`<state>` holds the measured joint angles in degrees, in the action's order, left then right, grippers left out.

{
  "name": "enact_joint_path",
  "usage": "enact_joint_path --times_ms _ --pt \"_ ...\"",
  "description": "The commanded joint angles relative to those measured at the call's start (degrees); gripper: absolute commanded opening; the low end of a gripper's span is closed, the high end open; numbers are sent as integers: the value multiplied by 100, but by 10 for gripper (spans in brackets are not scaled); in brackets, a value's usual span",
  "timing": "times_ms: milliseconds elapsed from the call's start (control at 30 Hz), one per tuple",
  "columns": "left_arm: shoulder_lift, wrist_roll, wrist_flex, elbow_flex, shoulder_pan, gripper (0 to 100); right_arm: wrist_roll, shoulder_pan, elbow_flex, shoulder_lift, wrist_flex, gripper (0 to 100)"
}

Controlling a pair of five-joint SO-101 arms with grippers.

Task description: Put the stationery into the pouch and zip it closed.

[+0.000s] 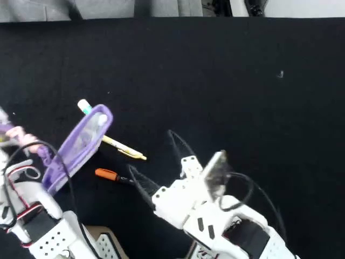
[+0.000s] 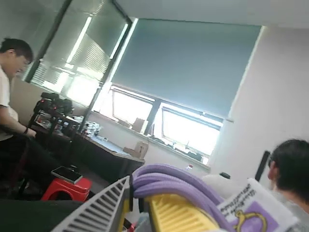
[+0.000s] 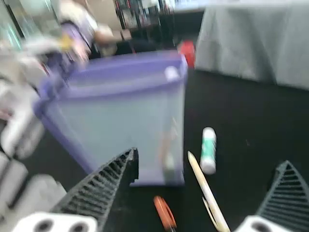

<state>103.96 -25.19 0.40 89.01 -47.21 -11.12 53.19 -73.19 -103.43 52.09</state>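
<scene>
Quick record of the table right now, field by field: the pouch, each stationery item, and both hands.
pouch: purple-trimmed clear plastic pouch, held up at a tilt
left hand: shut on the pouch's purple strap
right hand: open, empty, well above the black table
glue: white glue stick with a green label, lying on the table by the pouch
pen: pale yellow pen, on the table, outside the pouch
third item: orange-handled tool, on the table, type unclear
zip: cannot tell
</scene>
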Motion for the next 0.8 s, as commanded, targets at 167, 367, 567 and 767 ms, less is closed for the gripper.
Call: enact_joint_path --times_ms 167,367,567,767 --pt "9 -545 -79 -119 -787 29 527 9 -119 -426 844 413" --pt "26 -1415 -105 110 -760 29 492 -237 -716 -426 -571 413" --pt "26 -1433 -88 110 -637 29 519 -668 -813 -330 -2549 413" --pt "26 -1433 -88 127 -391 29 519 -607 110 1508 -3552 413"
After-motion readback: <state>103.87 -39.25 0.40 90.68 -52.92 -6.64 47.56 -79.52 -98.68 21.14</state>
